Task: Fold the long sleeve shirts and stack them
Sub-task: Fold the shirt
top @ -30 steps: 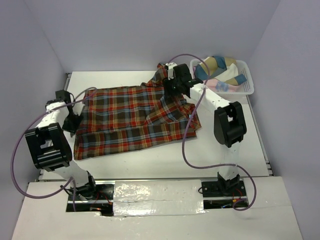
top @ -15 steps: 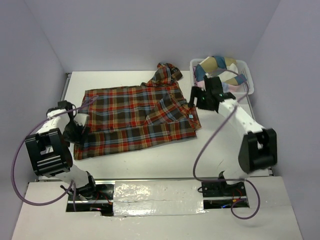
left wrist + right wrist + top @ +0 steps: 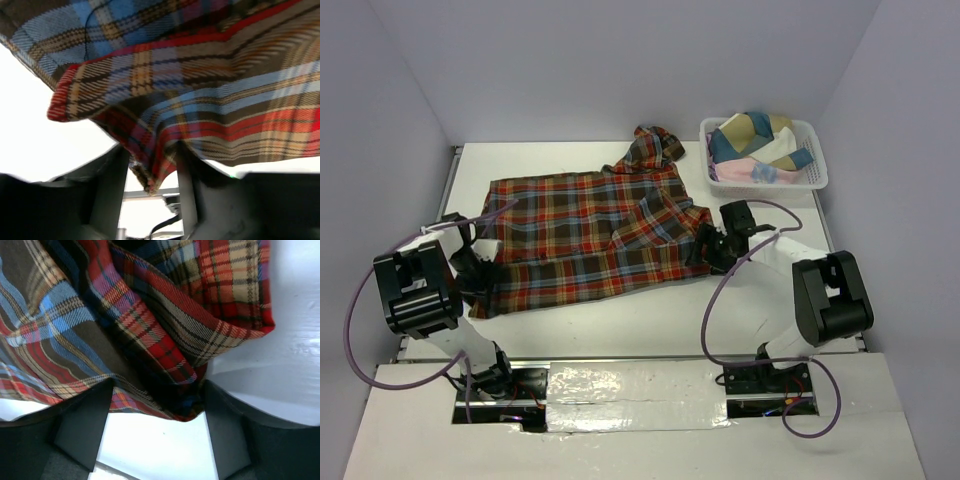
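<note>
A robotics lab test cell: plain pale walls [image 3: 620, 60] box in a white tabletop [image 3: 620, 325], with a left arm [image 3: 415, 290] and right arm [image 3: 830, 295] bolted on, trailing purple cables [image 3: 704, 322].

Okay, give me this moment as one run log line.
plaid shirt: spread out, unfolded | left gripper: shirt corner between jaws, grip unclear | right gripper: open around shirt edge

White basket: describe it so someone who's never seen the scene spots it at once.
From the overhead view, find the white table and go to its far right corner. The white basket sits there, a slotted plastic tub heaped with blue, tan and pink cloth. Unlike the plaid shirt spread flat beside it, it is rigid.
</note>
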`<state>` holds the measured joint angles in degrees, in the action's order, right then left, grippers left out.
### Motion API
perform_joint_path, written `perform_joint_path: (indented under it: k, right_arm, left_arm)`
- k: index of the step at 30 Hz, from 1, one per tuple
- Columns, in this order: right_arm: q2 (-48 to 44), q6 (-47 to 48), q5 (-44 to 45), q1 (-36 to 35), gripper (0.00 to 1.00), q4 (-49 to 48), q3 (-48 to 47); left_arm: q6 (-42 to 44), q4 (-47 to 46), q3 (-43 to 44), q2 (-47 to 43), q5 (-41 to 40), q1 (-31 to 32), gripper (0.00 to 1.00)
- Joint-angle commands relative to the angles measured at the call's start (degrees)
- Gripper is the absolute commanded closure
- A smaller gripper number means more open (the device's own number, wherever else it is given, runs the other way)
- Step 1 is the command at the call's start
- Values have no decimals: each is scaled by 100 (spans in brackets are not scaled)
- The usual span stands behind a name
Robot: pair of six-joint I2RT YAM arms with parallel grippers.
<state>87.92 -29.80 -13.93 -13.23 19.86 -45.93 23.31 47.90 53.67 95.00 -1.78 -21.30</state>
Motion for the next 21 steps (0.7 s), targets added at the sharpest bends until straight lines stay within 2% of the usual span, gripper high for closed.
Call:
perform_joint_path:
  k: [1, 2, 3, 4, 5, 8, 10, 12, 15, 17, 18, 19, 21]
  right_arm:
    - [-11, -280, -285, 14, 27, -491, 233]
    - [-107, -324, -338, 14, 44, -492, 347]
    - [-178, -351, -347, 14, 53, -474, 409]
    - [-387, -394, -338, 14, 61, -413, 549]
    - [-503, -404, -303, 14, 74, -352, 620]
    - [-1030, -430, -154, -4, 89, 8, 884]
    - [-1452, -447, -66, -65, 96, 395, 1042]
    - [-1933, -518, 48, -144, 97, 824, 1156]
    - [-2618, -789, 259, -390, 96, 1422, 1314]
    - [-2989, -1105, 330, -636, 72, 1626, 1429]
    - [-3287, -1202, 321, -697, 58, 1792, 1525]
    - [-3412, -1282, 304, -776, 37, 1881, 1543]
    - [-3693, -1283, 382, -803, 27, 2169, 1387]
  left_arm:
    - [-20, -79, 12, 89, 775, -15, 53]
    - [15, -70, -5, 80, 811, -6, 67]
    - [50, -62, -49, 71, 837, -6, 78]
    - [86, -61, -76, 36, 855, -6, 100]
    - [103, -61, -102, 10, 811, -14, 100]
    - [288, 8, -181, -139, 513, -23, 100]
    - [498, 114, -190, -306, 206, -58, 100]
    - [648, 272, -181, -420, -172, -76, 100]
    - [964, 439, -190, -649, -875, -76, 100]
    - [1113, 623, -208, -650, -1052, -76, 100]
    - [1175, 833, -199, -632, -1000, -76, 93]
    - [1245, 922, -190, -580, -913, -76, 61]
    - [1281, 1063, -138, -527, -842, -76, 38]
